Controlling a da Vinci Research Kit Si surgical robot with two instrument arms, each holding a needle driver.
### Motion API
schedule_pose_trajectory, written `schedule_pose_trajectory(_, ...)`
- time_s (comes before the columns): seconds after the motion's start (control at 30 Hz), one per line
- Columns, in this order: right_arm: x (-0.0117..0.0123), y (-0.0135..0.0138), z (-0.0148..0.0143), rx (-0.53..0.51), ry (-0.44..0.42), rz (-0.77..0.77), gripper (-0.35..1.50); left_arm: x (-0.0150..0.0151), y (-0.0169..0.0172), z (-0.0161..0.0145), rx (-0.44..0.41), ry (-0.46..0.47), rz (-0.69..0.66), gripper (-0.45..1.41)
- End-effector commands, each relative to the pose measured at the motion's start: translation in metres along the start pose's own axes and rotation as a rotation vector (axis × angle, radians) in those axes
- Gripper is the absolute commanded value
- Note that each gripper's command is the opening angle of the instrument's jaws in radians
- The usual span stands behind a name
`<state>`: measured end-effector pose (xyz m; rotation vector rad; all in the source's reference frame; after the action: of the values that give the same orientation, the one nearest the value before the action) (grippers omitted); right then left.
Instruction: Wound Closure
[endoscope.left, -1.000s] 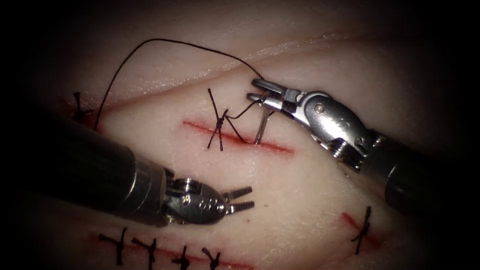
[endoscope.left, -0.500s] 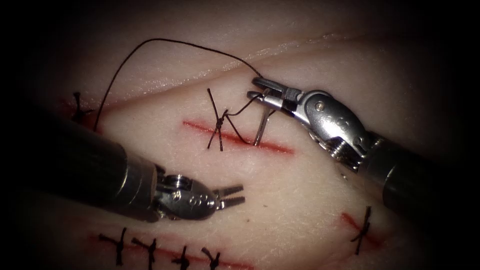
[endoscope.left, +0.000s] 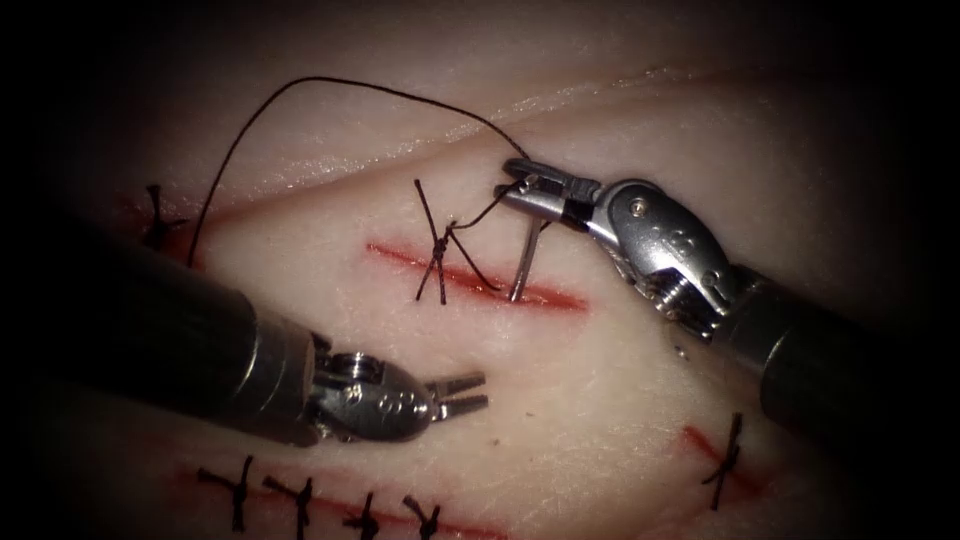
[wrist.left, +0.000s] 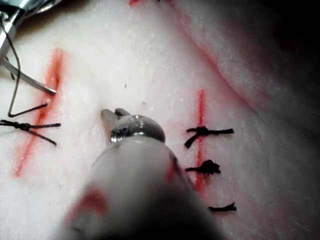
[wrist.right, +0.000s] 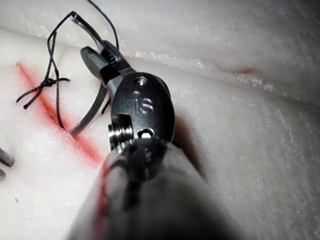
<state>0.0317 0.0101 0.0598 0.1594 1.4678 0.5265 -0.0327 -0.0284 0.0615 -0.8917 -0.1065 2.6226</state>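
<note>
1. The right claw (endoscope.left: 520, 180) is closed on the needle (endoscope.left: 527, 250), gripping it near the thread end of its curve. The needle point rests in the cut (endoscope.left: 480, 275), just right of the tied stitch (endoscope.left: 438, 250). How deep the point sits I cannot tell.

2. Risk: the grip is far back on the curve, so I judge the needle could turn between the jaws under load and enter the tissue (endoscope.left: 600, 400) at a wrong angle.

3. The thread (endoscope.left: 330, 85) makes a long loop on the far side and comes back to the needle end. A short part also lies over the cut beside the stitch. It could catch on the stitch tails or wrap around the right claw.

4. The left claw (endoscope.left: 462, 392) hangs slightly open and holds nothing, on the near side of the cut, well apart from the needle. It gives no support to the tissue edge, so the edge may shift.

5. The red fluid (endoscope.left: 555, 295) in the cut may hide the needle point.
</note>
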Motion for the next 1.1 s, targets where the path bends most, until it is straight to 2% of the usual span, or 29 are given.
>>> schedule_pose_trajectory(0.03,-0.0005,0.0,0.0008,0.004,-0.001,-0.002,-0.35,-0.0006,0.0006,0.0005,-0.002,-0.002,0.001,0.07)
schedule_pose_trajectory(0.83,-0.0004,0.0001,0.0012,-0.002,0.026,0.113,-0.35,-0.0011,0.0005,0.0011,-0.003,-0.008,0.001,0.07)
schedule_pose_trajectory(1.1,-0.0009,-0.0003,0.0012,0.019,0.008,0.17,-0.35,-0.0013,0.0004,0.001,-0.005,-0.007,-0.003,0.07)
